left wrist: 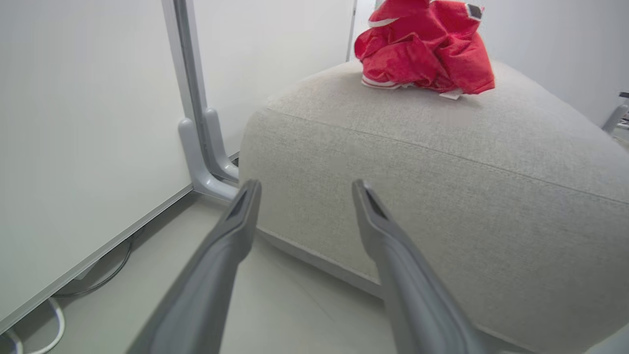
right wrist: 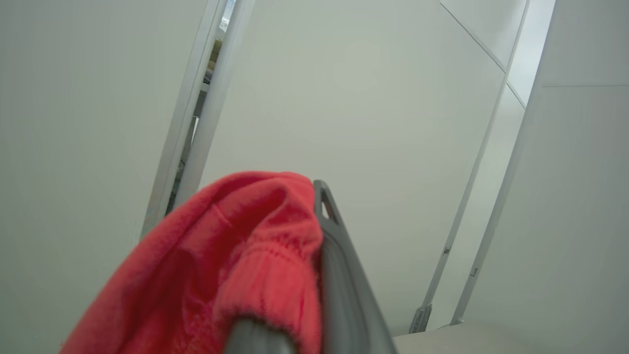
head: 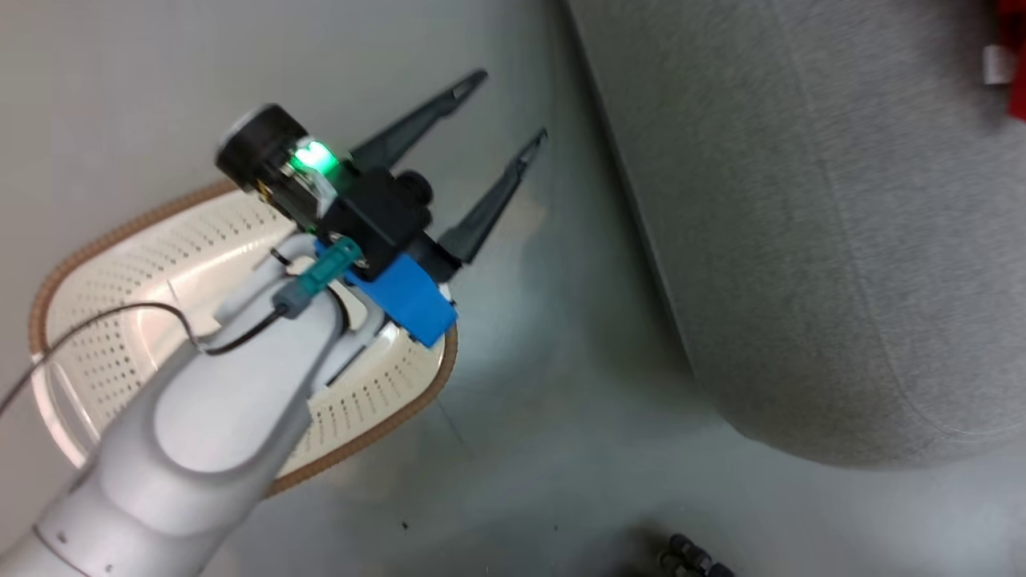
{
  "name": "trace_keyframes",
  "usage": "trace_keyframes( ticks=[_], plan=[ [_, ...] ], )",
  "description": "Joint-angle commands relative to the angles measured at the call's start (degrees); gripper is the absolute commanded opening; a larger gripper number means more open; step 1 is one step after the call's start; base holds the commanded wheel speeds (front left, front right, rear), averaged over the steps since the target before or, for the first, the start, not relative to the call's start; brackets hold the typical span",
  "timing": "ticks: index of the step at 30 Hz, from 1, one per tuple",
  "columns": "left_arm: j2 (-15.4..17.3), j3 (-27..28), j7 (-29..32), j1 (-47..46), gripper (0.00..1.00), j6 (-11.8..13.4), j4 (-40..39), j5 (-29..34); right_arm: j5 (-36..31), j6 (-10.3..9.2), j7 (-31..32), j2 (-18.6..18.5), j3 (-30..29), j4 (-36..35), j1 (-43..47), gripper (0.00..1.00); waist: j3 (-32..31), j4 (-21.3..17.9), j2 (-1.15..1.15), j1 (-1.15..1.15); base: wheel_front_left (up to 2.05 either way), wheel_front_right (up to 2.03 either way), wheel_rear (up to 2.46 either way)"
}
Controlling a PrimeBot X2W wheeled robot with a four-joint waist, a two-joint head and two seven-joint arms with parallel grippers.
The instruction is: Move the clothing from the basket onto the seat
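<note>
Left end effector (head: pixel 513 104) hangs over the floor (head: pixel 561 449) with its two dark fingers spread well apart and nothing between them, pointing toward the grey seat (head: pixel 801 240). Its pale forearm crosses above the cream basket (head: pixel 112 361), which stands on the floor just beside the seat, brown rim showing. In the left wrist view, a crumpled heap of red clothing (left wrist: pixel 422 49) with white trim sits on top of the seat, back from the rounded near edge and its seam. Over in the right wrist view, the right end effector (right wrist: pixel 309 196) is clamped on a red garment (right wrist: pixel 236 255): the cloth bunches over and hides one finger and presses against the other, with pale wall panels (right wrist: pixel 368 98) behind it.
</note>
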Motion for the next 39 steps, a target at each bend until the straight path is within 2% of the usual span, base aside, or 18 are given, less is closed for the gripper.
trace_keyframes(
  ticks=[1,4,9,20,27,35,36,37,38,39],
  plan=[
    [1.22,0.53,0.28,-1.25,1.00,0.26,-1.04,0.58,0.45,-0.04,-0.05,-1.82,-2.17,0.81,-1.47,0.00,4.72,0.57,0.00,-0.01,0.00,0.00,0.00],
    [2.23,0.57,1.20,-2.19,1.00,0.48,-2.88,1.03,0.80,-0.04,-0.04,-4.47,-6.28,2.23,-1.93,0.00,7.09,0.30,0.00,-0.01,0.00,0.00,0.00],
    [3.42,0.41,2.55,-3.02,1.00,0.69,-5.28,1.37,-0.29,-0.04,-0.04,-5.91,-10.56,4.96,-0.45,0.00,9.63,-0.01,0.00,-0.01,0.00,0.00,0.00],
    [3.97,-0.38,4.06,-3.76,1.00,0.85,-7.68,1.70,-6.61,-0.04,-0.04,0.54,-12.05,12.13,1.21,0.00,12.15,0.33,0.00,-0.01,0.00,0.00,0.00],
    [4.66,-0.78,4.39,-3.31,1.00,1.02,-7.84,1.54,-8.96,-0.04,-0.04,2.86,-12.52,17.06,2.07,0.00,12.35,0.55,0.00,-0.01,0.00,0.00,0.00],
    [4.48,-1.44,4.10,-2.77,1.00,1.33,-7.39,1.14,-9.82,-0.04,-0.04,4.23,-13.00,17.95,3.39,0.00,11.04,0.46,0.00,-0.01,0.00,0.00,0.00],
    [4.43,-1.53,4.03,-2.70,1.00,1.38,-7.25,1.04,-9.80,-0.04,-0.04,4.32,-13.11,17.93,3.53,0.33,10.72,0.40,0.00,-0.01,0.00,0.00,0.00],
    [4.36,-1.66,3.89,-2.57,1.00,1.43,-7.08,1.00,-9.62,-0.04,-0.04,4.49,-13.29,17.60,3.59,0.77,10.33,0.34,0.00,-0.01,0.00,0.00,0.00],
    [4.31,-1.71,3.74,-2.41,1.00,1.50,-6.95,0.93,-9.30,-0.04,-0.05,4.79,-13.32,17.10,3.90,1.00,9.89,0.25,0.00,-0.01,0.00,0.00,0.00],
    [4.16,-1.84,3.56,-2.23,1.00,1.44,-6.82,0.90,-9.28,-0.04,-0.05,5.03,-13.31,16.80,4.59,1.00,9.39,0.21,0.00,-0.01,0.00,0.00,0.00]
  ],
)
